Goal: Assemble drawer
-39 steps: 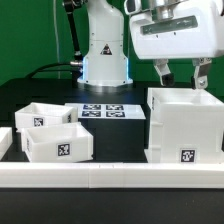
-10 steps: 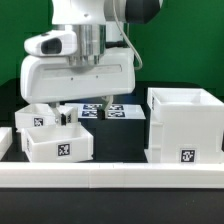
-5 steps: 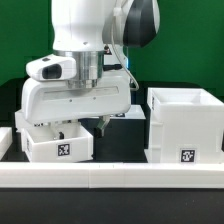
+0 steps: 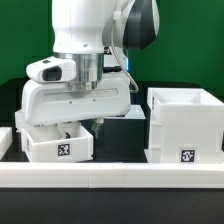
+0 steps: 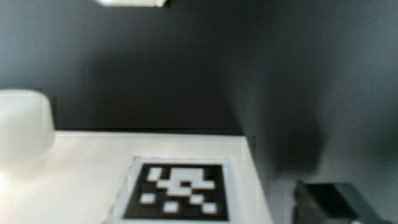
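Observation:
The large white housing (image 4: 185, 122) stands at the exterior view's right, open side up, with a tag on its front. Two white trays sit at the left: the front tray (image 4: 55, 148) with a tag on its front wall, and the rear tray (image 4: 24, 121) largely hidden behind the arm. My gripper (image 4: 82, 128) hangs low over the front tray's right end. Its jaws stand apart, with one dark finger (image 4: 100, 128) outside the tray's right wall. The wrist view shows a white tagged wall (image 5: 178, 190) close below and one dark fingertip (image 5: 347, 203).
A long low white rail (image 4: 120, 176) runs along the front edge of the table. A small white piece (image 4: 4, 139) lies at the far left. The arm's white body fills the middle of the exterior view and hides the table behind it.
The gripper has come from above the housing at the right to the trays at the left and lowered onto the front tray. It has barely moved in the last half second.

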Controlling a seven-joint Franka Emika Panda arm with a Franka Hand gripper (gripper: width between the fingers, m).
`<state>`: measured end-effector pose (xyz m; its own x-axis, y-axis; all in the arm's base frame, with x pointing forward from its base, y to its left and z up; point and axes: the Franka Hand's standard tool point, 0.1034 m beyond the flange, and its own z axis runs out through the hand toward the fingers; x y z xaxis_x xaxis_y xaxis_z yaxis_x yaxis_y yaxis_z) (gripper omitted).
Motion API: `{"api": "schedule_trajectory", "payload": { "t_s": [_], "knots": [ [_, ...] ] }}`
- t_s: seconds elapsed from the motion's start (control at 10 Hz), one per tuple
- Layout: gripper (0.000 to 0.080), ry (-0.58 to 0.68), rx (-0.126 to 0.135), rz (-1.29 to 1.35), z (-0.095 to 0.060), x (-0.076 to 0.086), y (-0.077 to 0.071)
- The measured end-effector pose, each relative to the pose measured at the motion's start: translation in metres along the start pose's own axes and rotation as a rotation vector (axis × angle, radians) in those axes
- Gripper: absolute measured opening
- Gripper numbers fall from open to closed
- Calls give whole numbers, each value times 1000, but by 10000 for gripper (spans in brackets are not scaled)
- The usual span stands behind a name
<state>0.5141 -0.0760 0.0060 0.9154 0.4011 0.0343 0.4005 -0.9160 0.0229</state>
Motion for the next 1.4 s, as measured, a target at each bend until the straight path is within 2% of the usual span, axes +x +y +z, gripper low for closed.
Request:
{"api": "schedule_trajectory", "payload": {
  "t_s": [0.1,0.2,0.9,1.1,1.2,1.4],
  "knots": [
    [202,0,0,-1,0,1,-1],
    [52,1,0,-2,0,1,-1],
    [40,-2,2,-12,-1,2,-2],
    [40,-19,25,-95,-20,9,-4],
    [41,-32,34,-132,-24,14,-5],
    [41,-14,20,-151,-35,24,-6]
  ]
}}
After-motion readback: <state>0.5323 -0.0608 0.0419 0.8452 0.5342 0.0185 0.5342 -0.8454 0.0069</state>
